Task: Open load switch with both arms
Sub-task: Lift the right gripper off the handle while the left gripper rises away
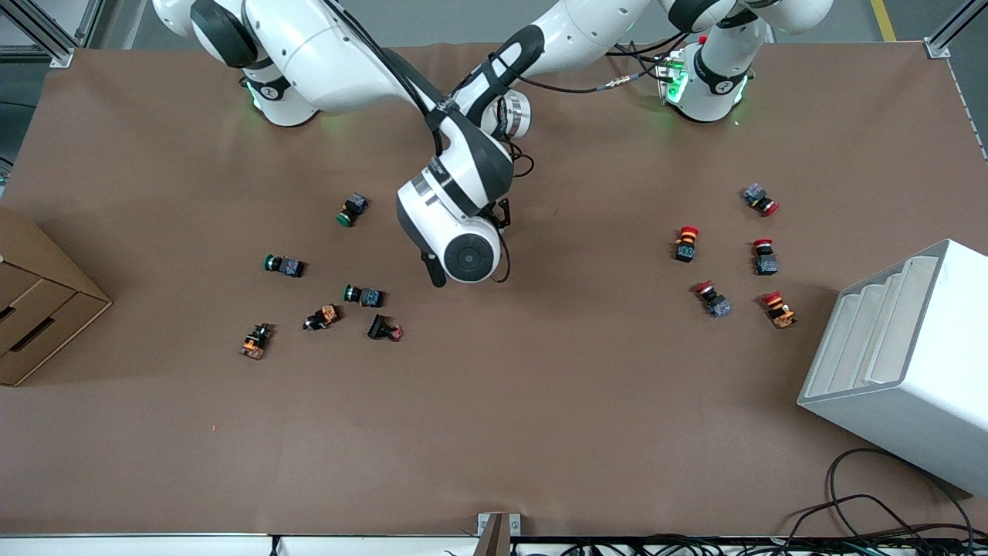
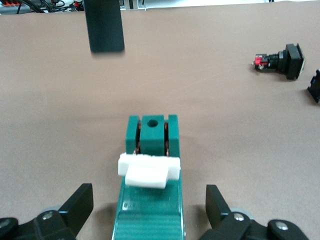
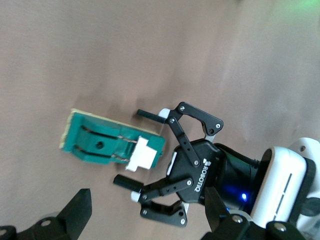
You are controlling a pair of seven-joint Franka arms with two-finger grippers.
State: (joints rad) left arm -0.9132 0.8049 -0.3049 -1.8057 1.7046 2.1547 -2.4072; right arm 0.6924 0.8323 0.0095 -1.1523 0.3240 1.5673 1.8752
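Observation:
The load switch (image 2: 150,215) is a dark green block with a white sliding tab (image 2: 147,171). It lies flat on the brown table. My left gripper (image 2: 149,202) is open and straddles one end of it, with a visible gap between each finger (image 2: 81,202) and the green body. The right wrist view shows the same: the load switch (image 3: 97,141) sits between the left gripper's (image 3: 129,147) spread fingers. My right gripper (image 3: 147,200) is open above them and holds nothing. In the front view the right gripper (image 1: 434,272) hangs over mid-table. Both arms hide the switch there.
Green-capped and orange push buttons (image 1: 363,295) lie scattered toward the right arm's end, red-capped ones (image 1: 764,255) toward the left arm's end. A white slotted rack (image 1: 888,363) stands at the left arm's end. A cardboard box (image 1: 31,309) stands at the right arm's end.

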